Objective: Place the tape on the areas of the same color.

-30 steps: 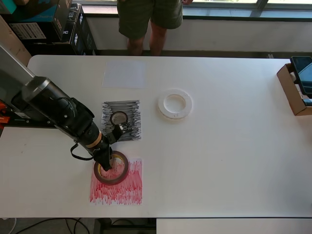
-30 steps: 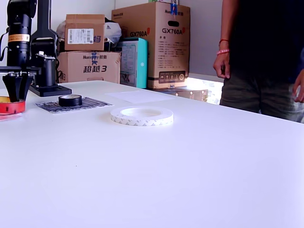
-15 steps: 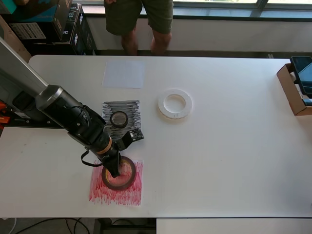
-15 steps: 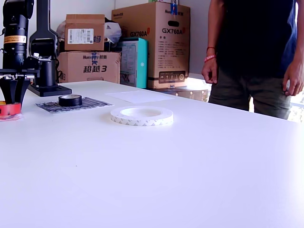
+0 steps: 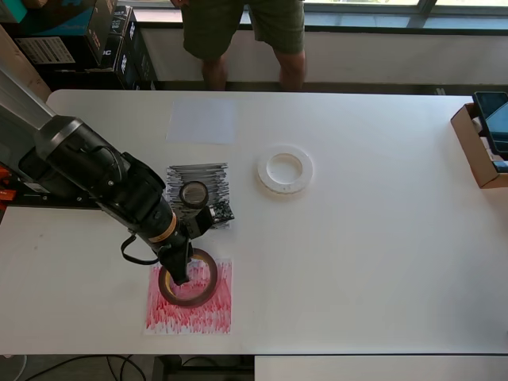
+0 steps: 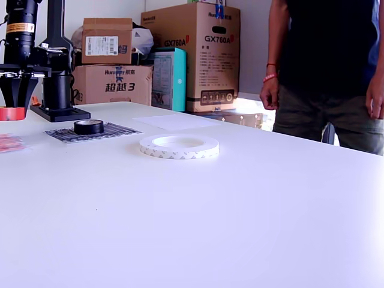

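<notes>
A white table (image 5: 357, 262) fills most of the overhead view, with stacked cardboard boxes (image 6: 192, 57) behind it in the exterior view and a person (image 6: 327, 66) in dark shorts standing at its far edge. An open box (image 5: 480, 143) sits at the right edge of the overhead frame.

The arm (image 5: 87, 171) reaches in from the left of the overhead frame toward the lower left. Its gripper (image 5: 180, 270) is clamped on the red roll (image 5: 189, 277), one finger inside the yellowish core and the other outside the rim. In the exterior view, at the far left edge, the red roll (image 6: 12, 113) hangs clear above the table, with the red patch (image 6: 11, 143) lying lower in the frame. From overhead the roll appears over the upper part of the red patch (image 5: 190, 305).

The black roll (image 5: 194, 194) lies flat on the black patch (image 5: 198, 194), left of centre in the overhead frame; the exterior view shows it (image 6: 89, 126) resting on the scribbled sheet (image 6: 96, 133).

The white roll (image 5: 285, 169) lies flat on bare table near the centre of the overhead frame, to the right of the black patch and well apart from it. The white sheet (image 5: 203, 121) lies in the upper left, above the black patch, with nothing on it.
</notes>
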